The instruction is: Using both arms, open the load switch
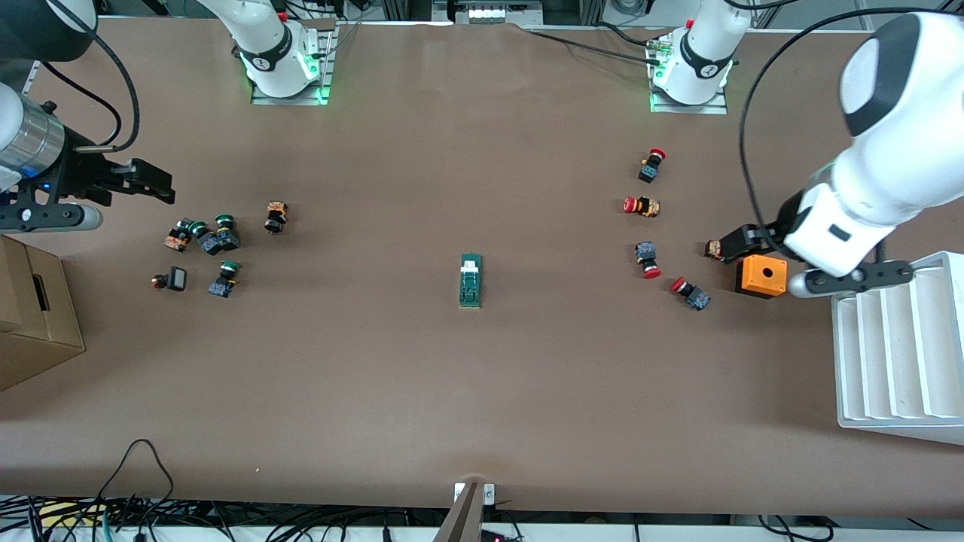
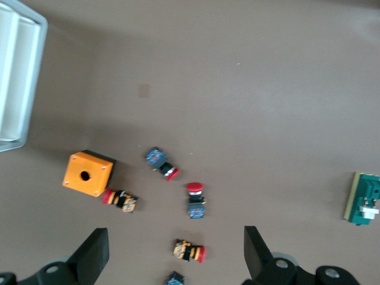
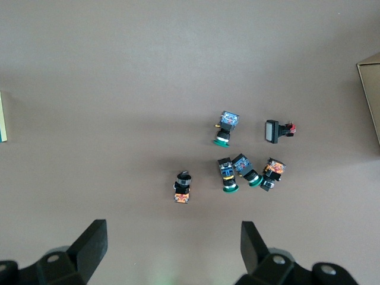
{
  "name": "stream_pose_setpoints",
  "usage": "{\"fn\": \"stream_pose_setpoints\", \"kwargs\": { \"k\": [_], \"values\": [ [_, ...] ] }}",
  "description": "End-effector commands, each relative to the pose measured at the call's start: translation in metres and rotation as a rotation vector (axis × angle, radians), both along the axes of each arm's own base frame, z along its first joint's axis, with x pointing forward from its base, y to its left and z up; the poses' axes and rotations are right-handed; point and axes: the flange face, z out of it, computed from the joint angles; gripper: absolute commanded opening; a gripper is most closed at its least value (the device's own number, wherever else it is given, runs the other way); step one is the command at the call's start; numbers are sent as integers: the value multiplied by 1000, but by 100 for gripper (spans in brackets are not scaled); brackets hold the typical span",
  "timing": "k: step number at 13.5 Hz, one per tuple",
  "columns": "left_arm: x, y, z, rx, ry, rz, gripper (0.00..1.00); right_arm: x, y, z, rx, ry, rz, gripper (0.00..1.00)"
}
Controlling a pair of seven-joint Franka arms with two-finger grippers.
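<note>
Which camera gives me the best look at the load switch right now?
The front view: the load switch lies whole and unobstructed mid-table. The left wrist view catches it partly, at the picture's edge. The right wrist view shows only a sliver.

In the left wrist view the load switch (image 2: 363, 198) is cut by the picture's edge, only its white-ended part showing, off to one side of the left gripper (image 2: 177, 258); a dark push button (image 2: 174, 278) between that gripper's fingers is cropped at the frame's border; the white rack (image 2: 16, 89) is cut off too; in the right wrist view only a pale sliver of the switch shows at the edge, and the cardboard box (image 3: 371, 95) is mostly out of frame, well apart from the right gripper (image 3: 173, 252); in the front view the left gripper hides part of a small button (image 1: 712, 249) beside the orange box (image 1: 761, 275).
</note>
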Motion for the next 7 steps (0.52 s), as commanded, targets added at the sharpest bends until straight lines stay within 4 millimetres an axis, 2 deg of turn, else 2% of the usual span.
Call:
{"fn": "stream_pose_setpoints", "kwargs": {
  "k": [1,5,7],
  "values": [
    [-23,50,14,-31,0,-31,100,1,-2,6,9,5,11,99],
    [-44,109,35,-32,-14,-72,100,1,-3,6,12,5,54,99],
    [-48,115,43,-28,-28,-117,100,2,-3,6,12,4,54,99]
  ]
}}
